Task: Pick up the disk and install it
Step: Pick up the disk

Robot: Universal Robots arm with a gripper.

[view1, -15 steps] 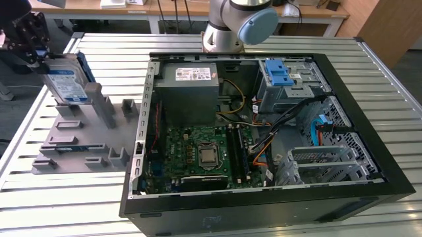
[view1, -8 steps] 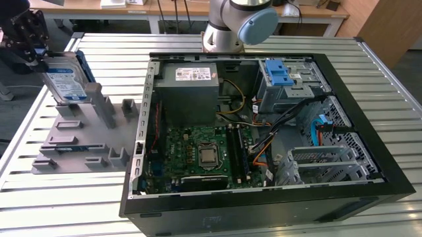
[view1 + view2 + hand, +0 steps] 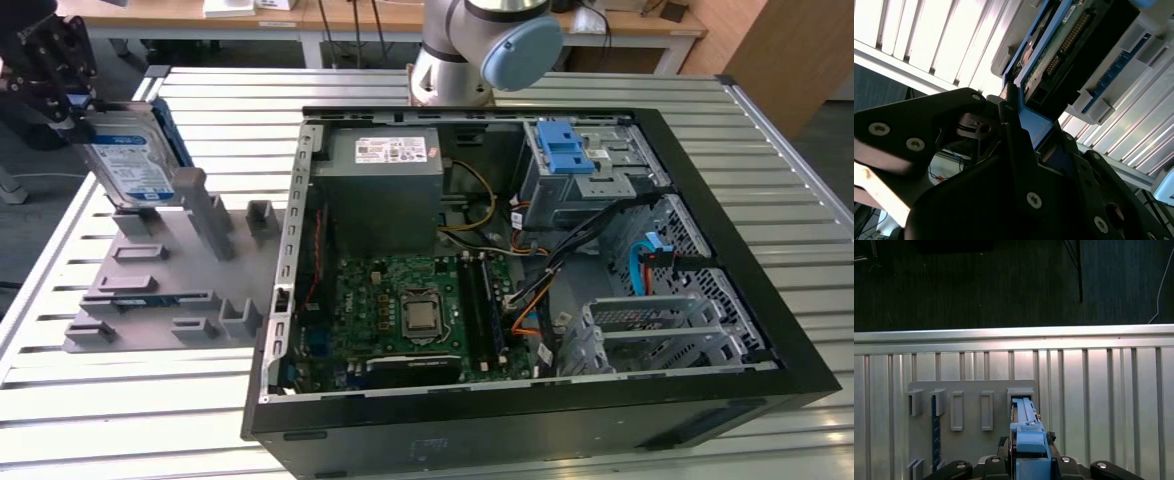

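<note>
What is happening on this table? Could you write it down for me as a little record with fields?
Held by: fingers, shut on the disk
Disk pose: upright, label visible in the exterior view
Disk place: over the grey holder, to the exterior view's left of the computer case
Clear of the holder: cannot tell
Computer case: open, lying on the slatted table
Installed: not yet, the disk is outside the case
</note>
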